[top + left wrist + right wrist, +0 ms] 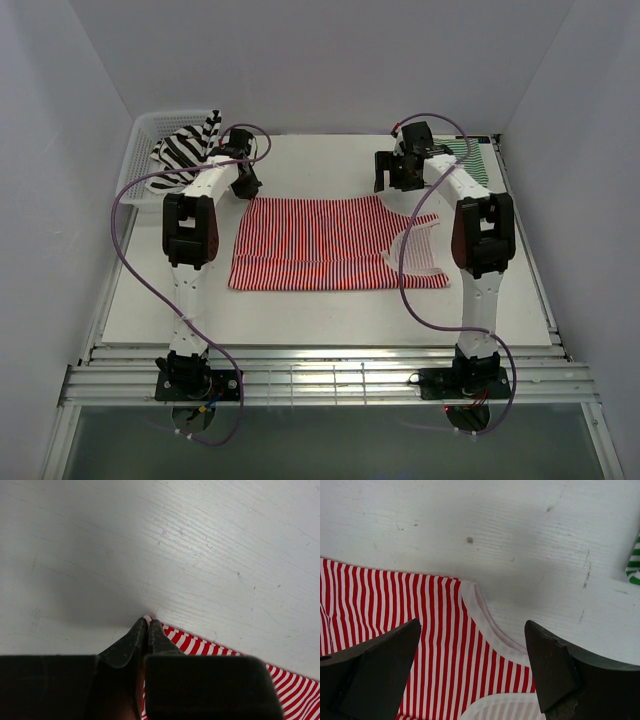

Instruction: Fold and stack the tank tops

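- A red-and-white thin-striped cloth tank top [310, 245] lies flat on the middle of the bench [180, 310].
- At its far-left corner the left end effector [146, 622] is clenched, apparently on the hem. The right end effector [472, 626] hangs released over the far-right corner.
- Likely step: gripping the far edge to fold. Next, the right must drop and clench.
- Beyond: green-and-white striped top [472, 158] far right; black-and-white striped top [185, 150] in a white mesh basket [140, 130] far left.

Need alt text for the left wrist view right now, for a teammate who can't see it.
The left jaws are pinched shut on the corner of the red-and-white striped top, seen from just behind them. The top trails off to the lower right across a white table.
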### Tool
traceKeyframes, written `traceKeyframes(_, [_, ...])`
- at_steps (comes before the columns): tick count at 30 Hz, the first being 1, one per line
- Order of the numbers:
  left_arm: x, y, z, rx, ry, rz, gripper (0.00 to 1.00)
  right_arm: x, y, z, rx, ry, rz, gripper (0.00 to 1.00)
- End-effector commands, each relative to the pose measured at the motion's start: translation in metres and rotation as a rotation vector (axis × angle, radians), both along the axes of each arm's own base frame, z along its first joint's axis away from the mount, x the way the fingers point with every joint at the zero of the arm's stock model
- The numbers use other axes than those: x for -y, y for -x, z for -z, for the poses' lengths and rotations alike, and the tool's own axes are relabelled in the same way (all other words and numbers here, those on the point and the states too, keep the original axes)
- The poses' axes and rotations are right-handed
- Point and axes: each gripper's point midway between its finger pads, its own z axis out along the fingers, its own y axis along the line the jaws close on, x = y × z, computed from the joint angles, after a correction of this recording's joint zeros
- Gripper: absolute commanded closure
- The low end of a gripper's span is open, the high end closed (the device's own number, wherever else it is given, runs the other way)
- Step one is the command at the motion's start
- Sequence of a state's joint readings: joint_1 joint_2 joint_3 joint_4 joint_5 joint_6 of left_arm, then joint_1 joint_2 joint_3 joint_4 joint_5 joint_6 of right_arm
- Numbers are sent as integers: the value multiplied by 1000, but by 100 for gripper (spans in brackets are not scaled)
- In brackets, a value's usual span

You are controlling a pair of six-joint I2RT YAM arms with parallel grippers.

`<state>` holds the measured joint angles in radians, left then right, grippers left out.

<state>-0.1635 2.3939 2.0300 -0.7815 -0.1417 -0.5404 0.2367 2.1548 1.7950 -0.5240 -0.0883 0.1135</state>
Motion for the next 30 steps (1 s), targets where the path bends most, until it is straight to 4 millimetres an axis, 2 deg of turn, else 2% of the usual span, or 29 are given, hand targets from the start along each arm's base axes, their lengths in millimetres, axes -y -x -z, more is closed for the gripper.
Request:
traceKeyframes(1, [-4, 5, 8, -28, -12, 5, 94, -15, -21, -17, 74, -7, -44, 10])
traceKeyframes(3, [-3, 5, 7, -29, -8, 8, 98, -24, -28, -14, 80, -12, -62, 9])
traceKeyframes(4, [-2, 5, 7, -28, -5, 11, 99, -30, -28, -7, 67, -8, -71, 9])
traceKeyframes(6, [-1, 5, 7, -28, -4, 12, 100, -32, -33, -6, 74, -5, -62, 7])
traceKeyframes(10, [0, 4, 5, -24, 2, 21, 100, -34, -35, 6, 55, -4, -39, 0])
traceKeyframes(14, [0, 4, 3, -20, 1, 27, 100, -30, -35, 19, 34, 12, -9, 12])
traceKeyframes(16, [1, 4, 3, -20, 5, 31, 100, -28, -33, 24, 25, 17, 3, 24])
traceKeyframes(22, [2, 3, 1, -14, 9, 38, 100, -26, -27, 39, -15, 27, 12, 41])
traceKeyframes(30, [4, 4, 1, -12, 17, 47, 100, -23, -20, 54, -52, 43, 19, 45])
